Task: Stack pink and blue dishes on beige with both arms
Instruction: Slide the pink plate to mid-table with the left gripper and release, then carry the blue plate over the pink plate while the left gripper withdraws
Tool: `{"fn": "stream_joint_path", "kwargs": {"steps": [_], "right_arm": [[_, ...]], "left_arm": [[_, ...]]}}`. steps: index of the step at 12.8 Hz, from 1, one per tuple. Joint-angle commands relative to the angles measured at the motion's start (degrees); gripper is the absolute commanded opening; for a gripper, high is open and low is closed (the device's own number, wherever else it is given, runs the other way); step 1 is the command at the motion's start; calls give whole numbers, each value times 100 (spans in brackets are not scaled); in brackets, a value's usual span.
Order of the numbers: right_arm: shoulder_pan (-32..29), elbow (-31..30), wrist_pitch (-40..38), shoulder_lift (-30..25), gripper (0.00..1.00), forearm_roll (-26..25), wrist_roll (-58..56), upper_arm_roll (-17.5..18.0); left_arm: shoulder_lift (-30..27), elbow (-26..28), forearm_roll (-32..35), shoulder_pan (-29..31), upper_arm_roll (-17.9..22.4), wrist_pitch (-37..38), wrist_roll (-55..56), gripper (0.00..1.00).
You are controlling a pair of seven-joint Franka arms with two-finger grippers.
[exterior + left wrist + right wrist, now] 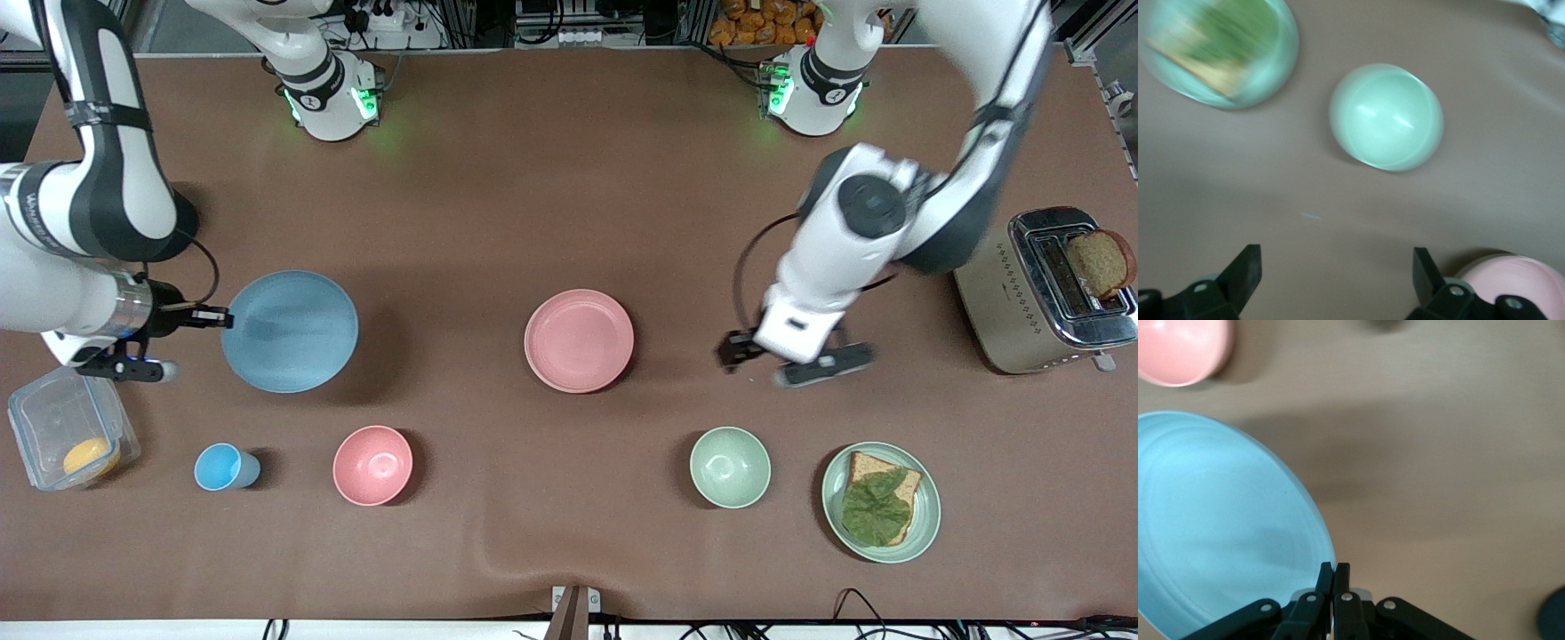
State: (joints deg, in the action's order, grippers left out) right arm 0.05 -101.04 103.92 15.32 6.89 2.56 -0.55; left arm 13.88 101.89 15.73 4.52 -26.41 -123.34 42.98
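My right gripper is shut on the rim of the pastel blue plate. It holds the plate above the table toward the right arm's end, and the plate casts a shadow on the cloth. At the table's middle the pink plate lies flat. Between it and the toaster, my left gripper hangs open over bare cloth with nothing between its fingers. The beige plate shows in no view.
Nearer the front camera stand a blue cup, a pink bowl, a pale green bowl and a green plate with bread and lettuce. A toaster and a clear box sit at the table's ends.
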Motion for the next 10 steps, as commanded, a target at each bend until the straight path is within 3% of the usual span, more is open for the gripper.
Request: {"fn": "stream_joint_path", "kwargs": {"steps": [1,4,7,8,10], "right_arm": [[607,198,-40,15,0,390,515,-24],[1232,199,285,164,0,1171,780,-25],[1900,181,716,550,0,1919,798,-33],[2163,146,874,665,0,1999,798,-33],[2620,85,1251,919,0,2009,1086,-33]], "left_arm": [[-920,78,-59,469,-40,870,-744,100],[-1001,-791,-675,919,13,1925,-1755,100],[-957,-1284,-1061,-80,1451,2664,-2134,100],[-948,-1416,-1167,-187,1768,2823,-2536,100],[-992,-1435,-1309,-206,1938,2964,-2733,100]]}}
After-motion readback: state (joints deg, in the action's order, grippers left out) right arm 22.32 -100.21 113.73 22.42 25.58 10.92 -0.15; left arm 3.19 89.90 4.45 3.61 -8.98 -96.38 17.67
